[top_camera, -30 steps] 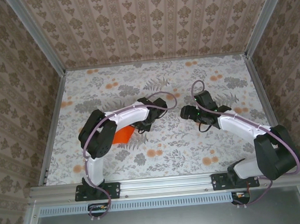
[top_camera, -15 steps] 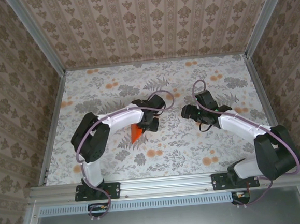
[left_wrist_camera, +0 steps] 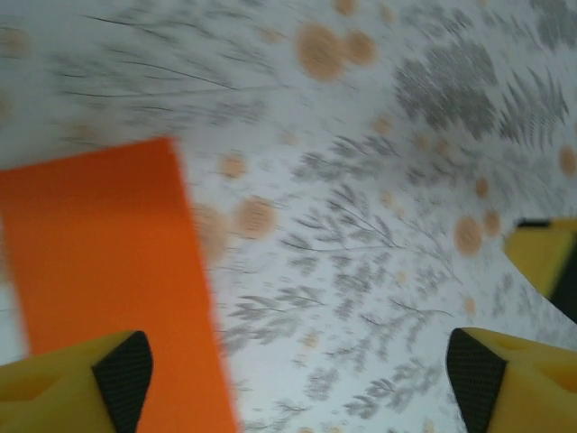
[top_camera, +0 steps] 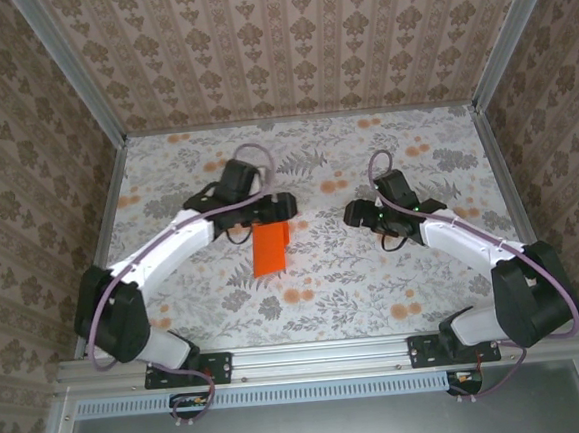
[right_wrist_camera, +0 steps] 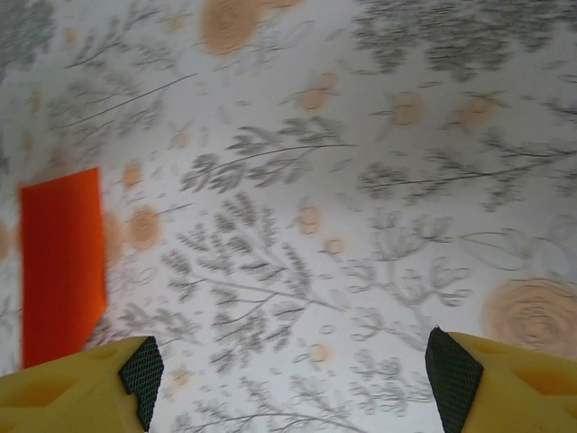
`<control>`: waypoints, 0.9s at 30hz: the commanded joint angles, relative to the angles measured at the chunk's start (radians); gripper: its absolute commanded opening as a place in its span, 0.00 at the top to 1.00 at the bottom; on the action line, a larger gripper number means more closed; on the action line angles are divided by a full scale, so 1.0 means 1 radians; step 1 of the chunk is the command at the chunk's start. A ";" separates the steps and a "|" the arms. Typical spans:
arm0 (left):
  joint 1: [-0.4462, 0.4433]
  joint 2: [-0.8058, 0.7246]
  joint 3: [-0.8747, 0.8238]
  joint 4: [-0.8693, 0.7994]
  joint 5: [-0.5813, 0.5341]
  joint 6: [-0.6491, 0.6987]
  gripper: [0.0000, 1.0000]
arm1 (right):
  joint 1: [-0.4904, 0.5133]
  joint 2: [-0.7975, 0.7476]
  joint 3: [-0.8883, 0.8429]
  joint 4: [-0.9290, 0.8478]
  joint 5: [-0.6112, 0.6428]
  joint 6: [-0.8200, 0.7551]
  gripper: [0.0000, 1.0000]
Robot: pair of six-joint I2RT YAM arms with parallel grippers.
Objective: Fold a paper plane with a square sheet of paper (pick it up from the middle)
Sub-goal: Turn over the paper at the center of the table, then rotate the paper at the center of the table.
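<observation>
Looking down from the top camera, I see the orange sheet of paper (top_camera: 271,249) lying flat on the floral table (top_camera: 425,276) as a narrow folded strip, just below the left gripper (top_camera: 275,209). Its creases are too small for me to read. The left wrist view is blurred. There the fingers (left_wrist_camera: 113,379) stand wide apart with nothing between them. The near one covers the paper's lower corner, and the frame edge clips its upper left corner. The right gripper (top_camera: 356,214) hovers well apart to the right, jaws wide and empty. In its wrist view a fingertip (right_wrist_camera: 135,372) hides the strip's near end.
</observation>
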 commanded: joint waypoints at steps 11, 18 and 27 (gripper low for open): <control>0.409 -0.261 -0.396 0.038 0.059 -0.115 0.00 | 0.390 0.401 0.405 0.077 -0.148 0.008 0.41; 0.487 -0.300 -0.458 0.035 0.102 -0.102 0.00 | 0.469 0.612 0.626 -0.041 -0.092 0.022 0.49; 0.485 -0.289 -0.453 0.066 0.158 -0.080 0.00 | 0.473 0.753 0.721 -0.180 -0.087 -0.068 0.50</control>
